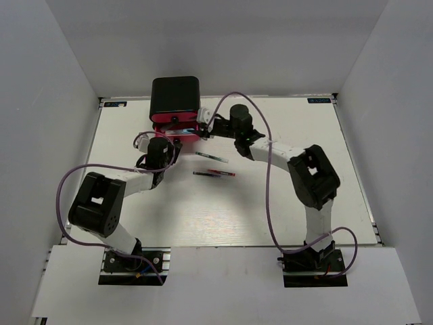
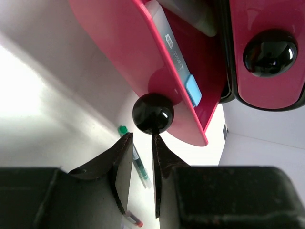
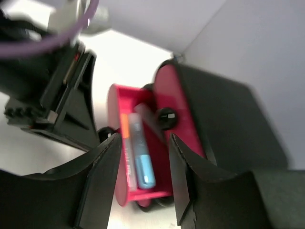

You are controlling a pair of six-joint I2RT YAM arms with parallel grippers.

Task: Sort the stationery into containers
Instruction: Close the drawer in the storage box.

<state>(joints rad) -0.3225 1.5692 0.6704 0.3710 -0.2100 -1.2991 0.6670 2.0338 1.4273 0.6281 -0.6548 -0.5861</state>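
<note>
Left gripper, narrowly parted, tips against the knob; right gripper hangs spread over the open drawer.

The overhead view is lit evenly and softly from above. The white table reads bright, the arms drop only faint, soft-edged shadows on it, and the glossy black cabinet carries a dull sheen on top. In the left wrist view the tabletop burns out to plain white at the left side, while the left gripper is a near-black mass with almost no detail. The black knob shows small sharp glints and the pink drawer a soft glare. The right wrist view is smeared throughout: the purple cable streaks, the left gripper looms soft-edged, and the blue marker looks fuzzy.
</note>
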